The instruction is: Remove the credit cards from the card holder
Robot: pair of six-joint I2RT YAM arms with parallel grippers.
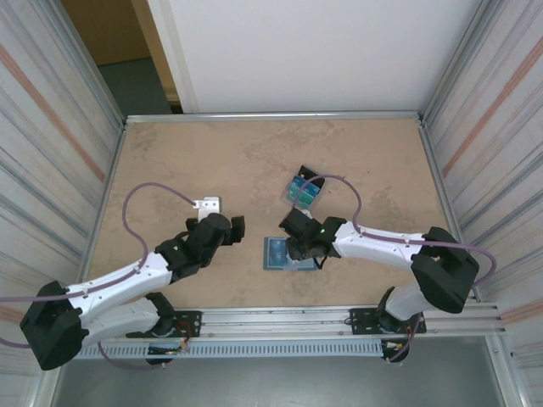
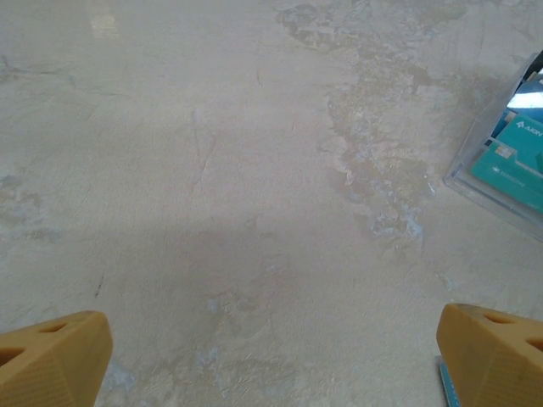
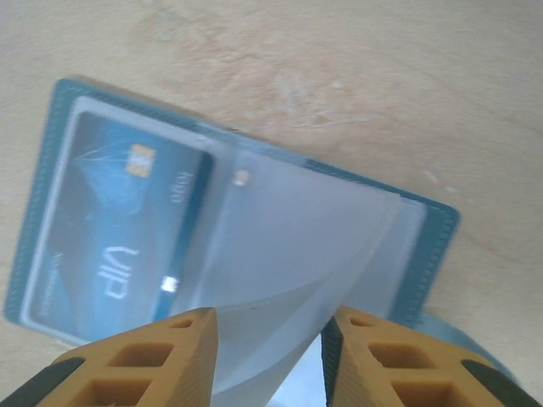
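The card holder lies open on the table near the front, slate-blue with stitched edges. A blue credit card marked VIP sits in its left panel under a clear sleeve. The right panel's clear sleeves curl upward. My right gripper hovers over that panel, jaws apart, with the lifted sleeve edge between the fingers. Teal and black credit cards lie piled in a clear plastic case farther back. My left gripper is wide open over bare table, left of the holder.
A small white bracket is mounted on the left arm's wrist. Metal rails and striped walls edge the tabletop. Bare table stretches across the back and left.
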